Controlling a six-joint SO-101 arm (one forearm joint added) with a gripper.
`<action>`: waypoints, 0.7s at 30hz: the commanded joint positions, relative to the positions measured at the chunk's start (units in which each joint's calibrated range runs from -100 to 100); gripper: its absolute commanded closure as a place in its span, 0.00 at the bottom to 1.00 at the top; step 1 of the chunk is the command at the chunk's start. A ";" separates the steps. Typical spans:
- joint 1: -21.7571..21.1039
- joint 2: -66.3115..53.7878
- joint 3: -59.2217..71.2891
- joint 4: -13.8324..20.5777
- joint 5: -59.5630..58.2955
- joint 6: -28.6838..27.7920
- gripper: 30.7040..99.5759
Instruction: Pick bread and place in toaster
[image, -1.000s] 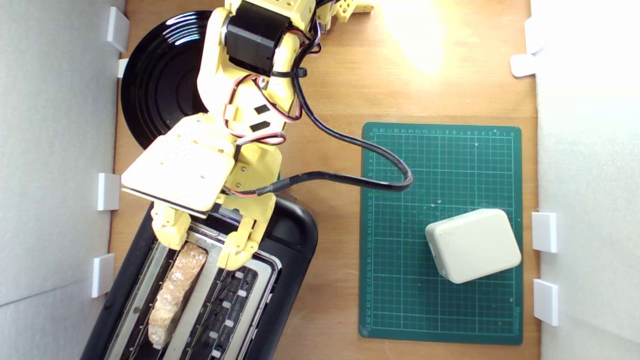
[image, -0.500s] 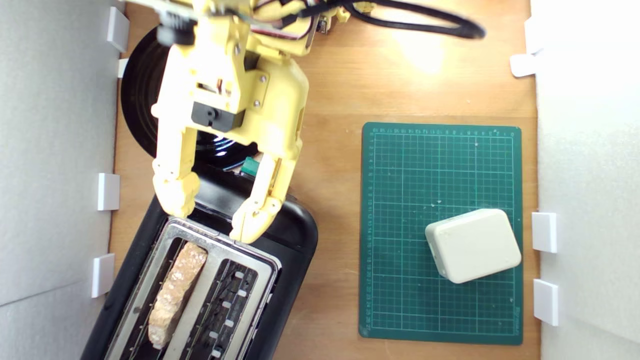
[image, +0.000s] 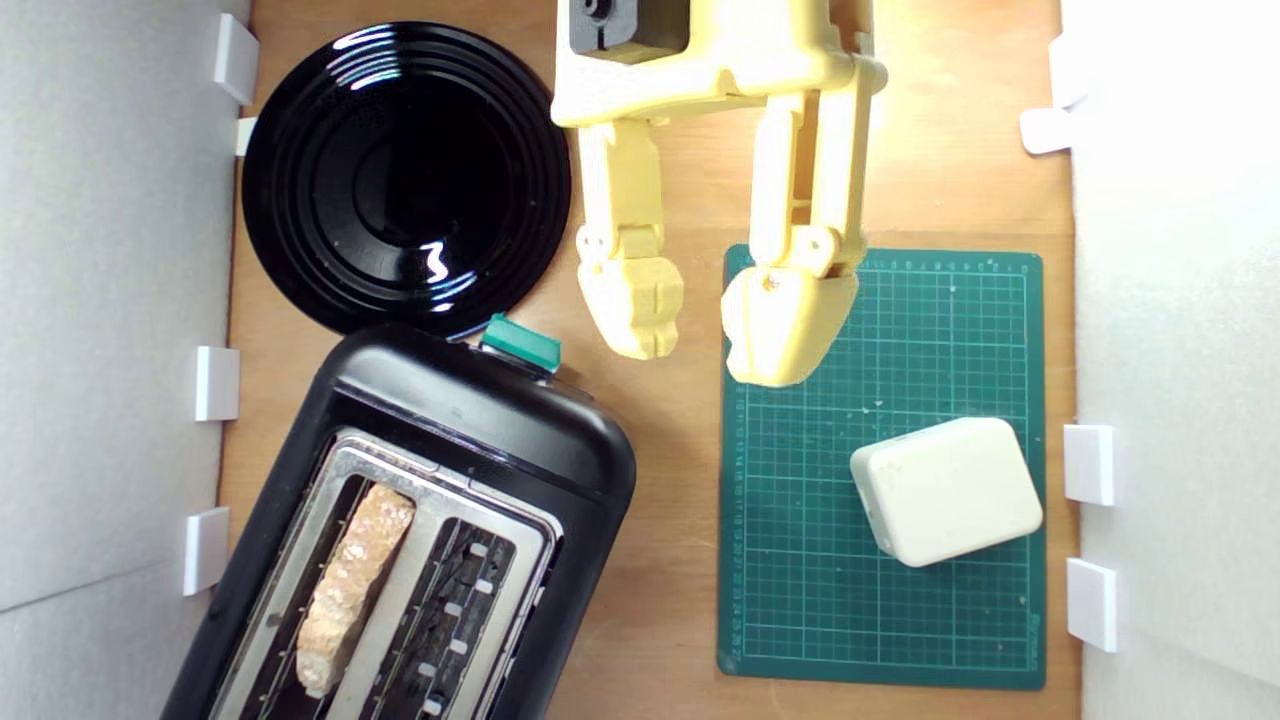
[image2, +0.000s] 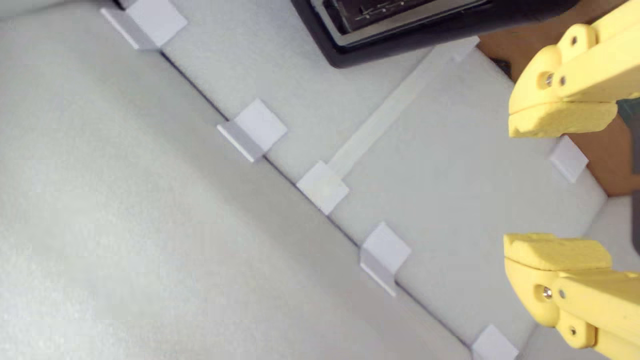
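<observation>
Tool (image: 700, 335) withdrawn from toaster (image: 480, 420), part open (empty), bread (image: 350, 590) well apart in slot

Bread (image: 352, 590) upright — in toaster (image: 480, 420) slot

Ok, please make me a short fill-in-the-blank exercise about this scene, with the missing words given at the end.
1. The bread stands in one slot of the ____.
2. The gripper is ____ and holds nothing.
3. The cream block rests on the ____ cutting mat.
4. The round plate beside the toaster is ____ in colour.

Missing words: toaster; open; green; black
</observation>
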 joint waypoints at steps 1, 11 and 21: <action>-3.53 -6.79 7.77 -0.16 -0.74 -3.84 0.32; -11.67 -21.27 35.19 -0.16 -0.74 -5.57 0.32; -14.57 -34.66 59.25 -0.34 -0.74 -1.91 0.45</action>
